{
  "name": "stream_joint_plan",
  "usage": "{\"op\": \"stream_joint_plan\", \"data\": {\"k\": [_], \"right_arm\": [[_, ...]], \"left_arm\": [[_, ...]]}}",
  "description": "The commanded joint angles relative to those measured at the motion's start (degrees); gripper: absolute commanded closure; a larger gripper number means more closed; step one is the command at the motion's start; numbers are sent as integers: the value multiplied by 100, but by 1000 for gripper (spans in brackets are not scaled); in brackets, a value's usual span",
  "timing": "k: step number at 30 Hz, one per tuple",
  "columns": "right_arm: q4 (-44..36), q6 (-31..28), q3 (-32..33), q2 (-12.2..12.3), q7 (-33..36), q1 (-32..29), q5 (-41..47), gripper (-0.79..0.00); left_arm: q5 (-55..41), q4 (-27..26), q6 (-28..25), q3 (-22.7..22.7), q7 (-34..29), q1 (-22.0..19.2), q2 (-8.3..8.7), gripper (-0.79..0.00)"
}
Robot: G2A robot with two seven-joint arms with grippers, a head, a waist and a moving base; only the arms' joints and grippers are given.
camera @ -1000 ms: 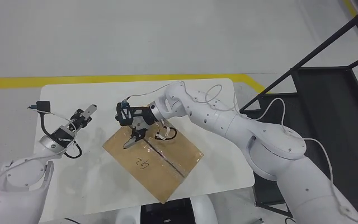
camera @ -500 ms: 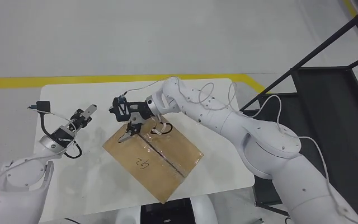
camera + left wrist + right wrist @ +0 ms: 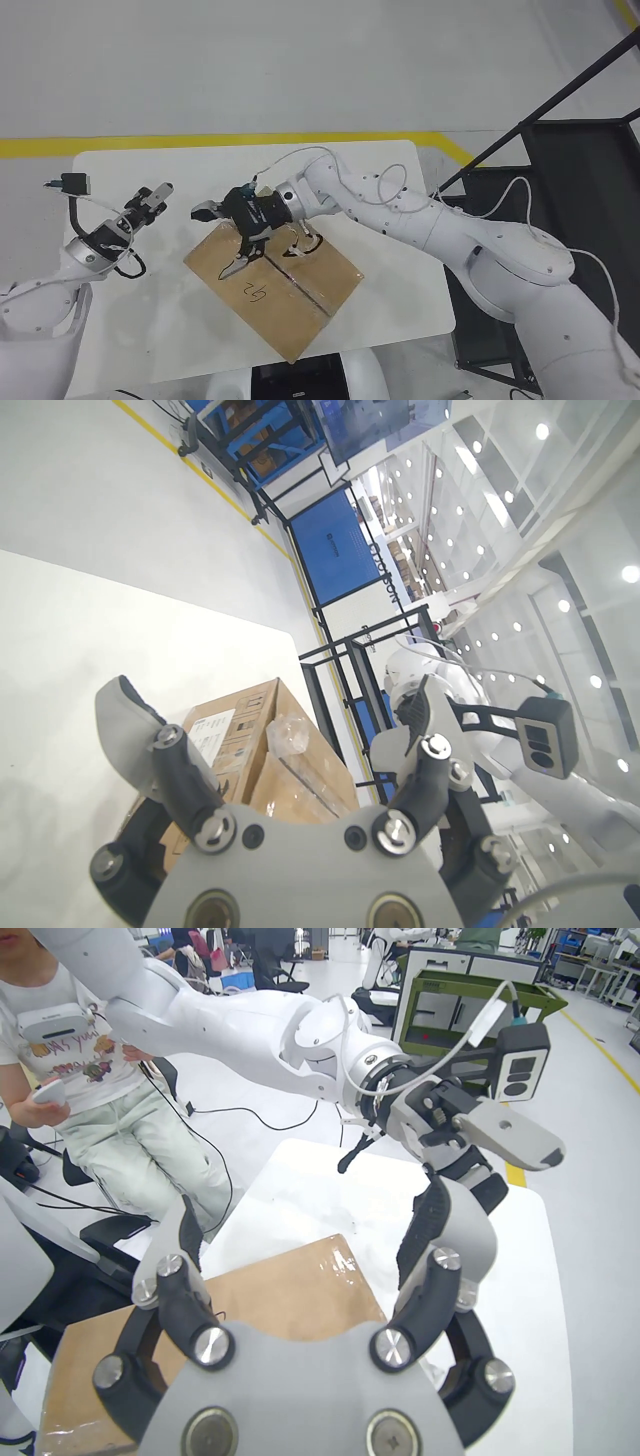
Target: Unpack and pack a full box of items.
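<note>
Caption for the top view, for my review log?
Right gripper open over the closed cardboard box on the white table; left gripper open beside it, above the table.

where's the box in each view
Top view: the box lies on the table, towards the robot's edge, one corner under the open right gripper.
Left wrist view: seen through the open left gripper, one side and the top showing.
Right wrist view: just beneath the right gripper, top face showing.
Shared landmark: the white table under the box.
</note>
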Motion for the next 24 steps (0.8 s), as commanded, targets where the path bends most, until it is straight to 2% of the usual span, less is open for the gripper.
{"op": "stream_joint_plan", "data": {"k": [1,7,12,17,24], "right_arm": [[-136,0,0,219,37,-57,241,-785],[-411,0,0,853,439,-231,847,-785],[-704,0,0,1495,765,-434,1071,-785],[-989,0,177,2290,681,-635,1237,-785],[-1505,1,1070,3477,116,-1515,1016,-785]], "left_arm": [[-50,-61,-52,53,-230,-44,6,-785],[-12,-32,-20,279,-223,-134,-16,-785],[-34,69,-56,316,-397,-218,-10,-785],[-43,171,-49,303,-375,-316,-9,-785],[-169,211,-66,308,-502,-371,-5,-785]]}}
